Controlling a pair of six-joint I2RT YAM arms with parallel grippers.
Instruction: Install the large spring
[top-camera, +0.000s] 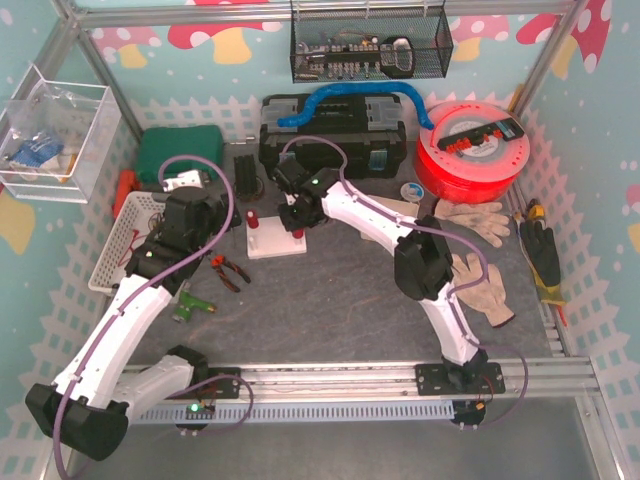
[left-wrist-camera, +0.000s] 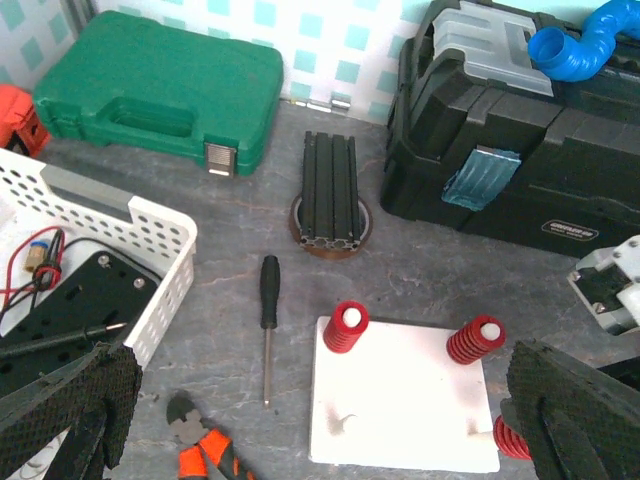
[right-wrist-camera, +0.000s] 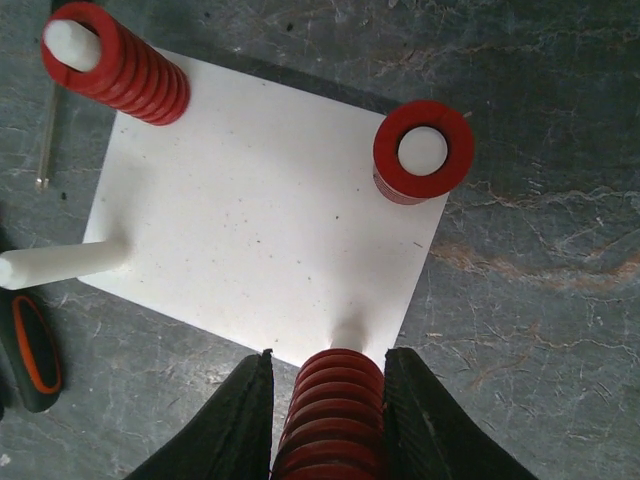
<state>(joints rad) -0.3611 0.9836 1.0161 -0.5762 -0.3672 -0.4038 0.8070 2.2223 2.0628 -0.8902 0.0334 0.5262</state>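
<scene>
right now the right gripper (right-wrist-camera: 328, 358) is clamped narrow on the large red spring (right-wrist-camera: 330, 420), fingers pinching it from both sides. the spring's lower end meets the peg stub at the near edge of the white plate (right-wrist-camera: 260, 210); how far down it sits, cannot tell. a second spring (right-wrist-camera: 115, 60) sits on its peg at one far corner, a third spring (right-wrist-camera: 423, 150) at the other, and a bare peg (right-wrist-camera: 60, 262) stands alone. over to the left gripper (left-wrist-camera: 320, 430): jaws wide, holding nothing, near the white basket (left-wrist-camera: 160, 250), with a screwdriver (left-wrist-camera: 268, 320) and orange-handled cutters (left-wrist-camera: 200, 455) beside the plate.
</scene>
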